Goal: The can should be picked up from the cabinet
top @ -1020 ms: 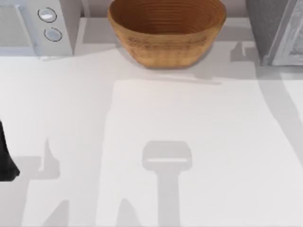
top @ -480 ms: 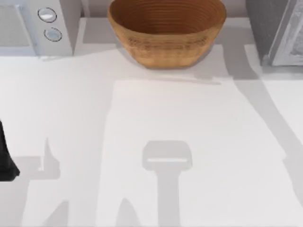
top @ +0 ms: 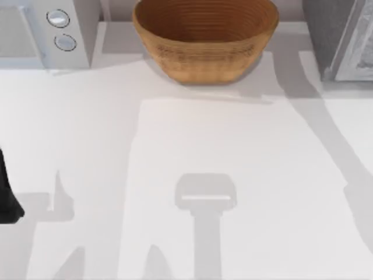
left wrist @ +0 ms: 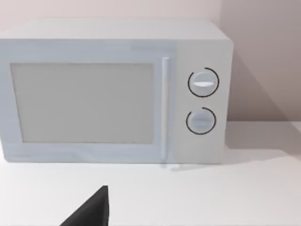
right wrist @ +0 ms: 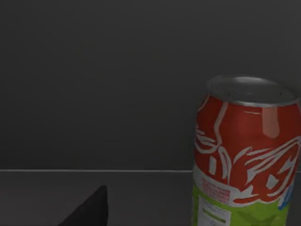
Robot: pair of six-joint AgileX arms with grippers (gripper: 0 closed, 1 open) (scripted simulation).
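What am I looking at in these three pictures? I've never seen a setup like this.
This is a simulated robot with two arms at a white table. One camera looks down from above; each of the other two rides on an arm's wrist. From above you see a wicker basket at the back, a microwave at the back left and a grey cabinet at the back right. The dark shape at the left edge is part of the left arm, parked; its wrist camera faces the microwave. The right wrist camera looks into the dark cabinet at a red and green can standing upright. Nothing is held yet.
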